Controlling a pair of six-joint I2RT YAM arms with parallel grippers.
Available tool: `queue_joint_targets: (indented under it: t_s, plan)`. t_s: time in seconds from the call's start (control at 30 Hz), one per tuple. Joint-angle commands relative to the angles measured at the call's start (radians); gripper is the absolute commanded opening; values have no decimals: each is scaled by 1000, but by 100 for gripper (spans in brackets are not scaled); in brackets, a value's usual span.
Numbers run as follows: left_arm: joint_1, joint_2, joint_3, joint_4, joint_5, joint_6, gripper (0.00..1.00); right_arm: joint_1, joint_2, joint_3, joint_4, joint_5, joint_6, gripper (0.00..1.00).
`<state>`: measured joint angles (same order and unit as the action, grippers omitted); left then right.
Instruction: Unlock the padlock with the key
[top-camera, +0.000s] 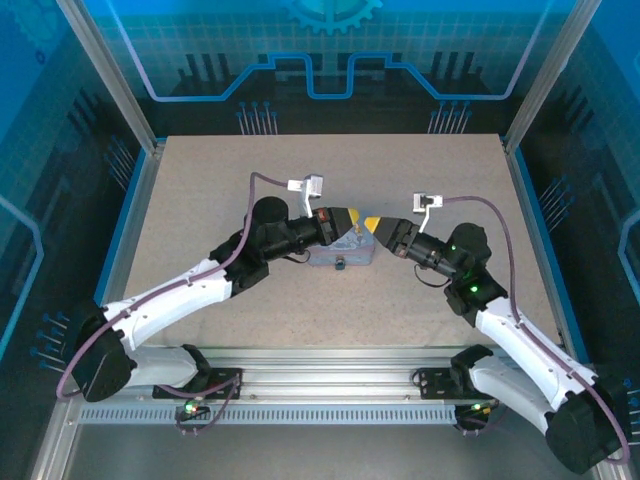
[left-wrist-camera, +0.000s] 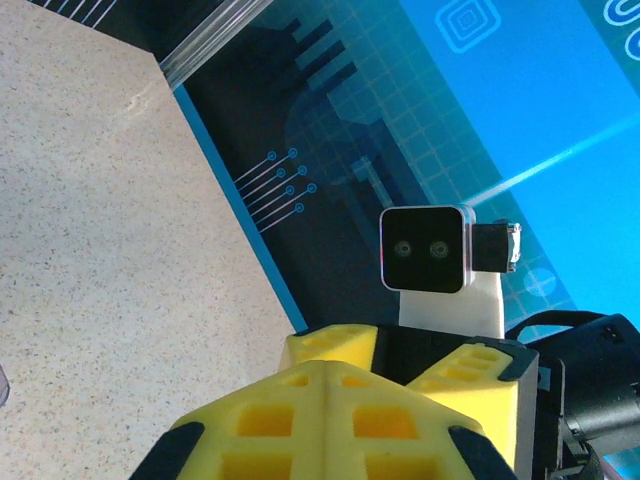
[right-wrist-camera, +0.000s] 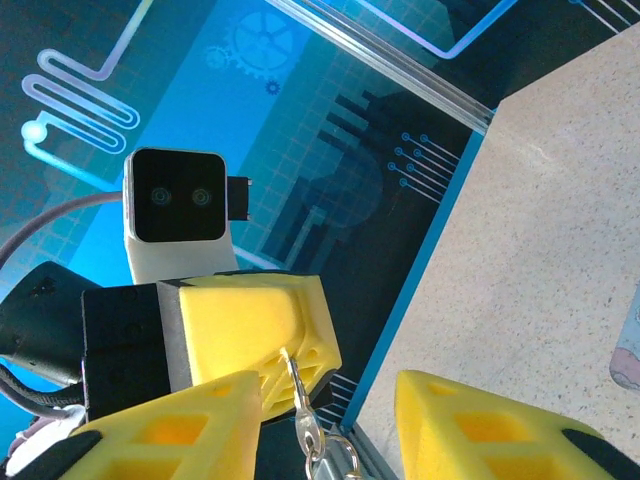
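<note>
Right gripper (right-wrist-camera: 330, 390) is held narrowly apart around the key (right-wrist-camera: 305, 425), which is pinched by the clamped left gripper (right-wrist-camera: 300, 350). The padlock (top-camera: 340, 264) is judged unopened; insertion is left.

Look of the padlock (top-camera: 340, 264): you see a tiny dark block, too small for its shackle or keyhole to be made out.
Place of the padlock: centre of the overhead frame, against the lower edge of the pale blue tin (top-camera: 325, 255).
Look of the key (right-wrist-camera: 301, 400): a thin silvery sliver, with a small metal ring (right-wrist-camera: 340, 458) at its lower end.
Pose of the key: you find it hanging nearly upright at the bottom centre of the right wrist frame, clear of the table.
Hold on the key: its upper end sits pinched at the yellow tip of the left gripper (right-wrist-camera: 310, 350).
</note>
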<state>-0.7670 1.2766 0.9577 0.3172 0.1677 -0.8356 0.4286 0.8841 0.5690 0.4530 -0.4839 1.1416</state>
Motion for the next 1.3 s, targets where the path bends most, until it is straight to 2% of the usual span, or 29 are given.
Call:
queue_joint_targets:
  t_s: [0.0, 0.3, 0.37, 0.67, 0.87, 0.9, 0.93, 0.97, 1.0, 1.13, 1.27]
  plan:
    - [-11, -14, -8, 61, -23, -6, 0, 23, 7, 29, 3, -17, -19, 40]
    - [-13, -11, -14, 68, -30, -7, 0, 55, 26, 38, 4, -21, -43, 34]
    - [-13, -11, -14, 68, -32, -6, 0, 56, 24, 39, 7, -21, -46, 31]
    - [-13, -13, -23, 91, -33, -17, 0, 56, 29, 38, 29, -26, -50, 2]
    - [-12, -26, -30, 74, -27, -16, 0, 50, 4, 50, -32, -27, -90, 0]
    - [-11, -30, -29, 65, -22, -15, 4, 45, -2, 53, -46, -36, -98, 0]
    - [-5, -35, -28, 56, -12, -16, 13, 38, -5, 57, -61, -49, -107, 0]
    - [-1, -41, -27, 41, -1, -21, 30, 28, -11, 68, -94, -66, -126, 0]
    - [6, -45, -23, 26, 8, -29, 37, 20, -14, 78, -123, -78, -143, 0]
    - [54, -69, -17, -8, 105, -59, 44, -28, -19, 133, -270, -169, -221, 0]
    - [97, -93, 13, -110, 193, -53, 51, -78, -4, 194, -401, -265, -293, 0]
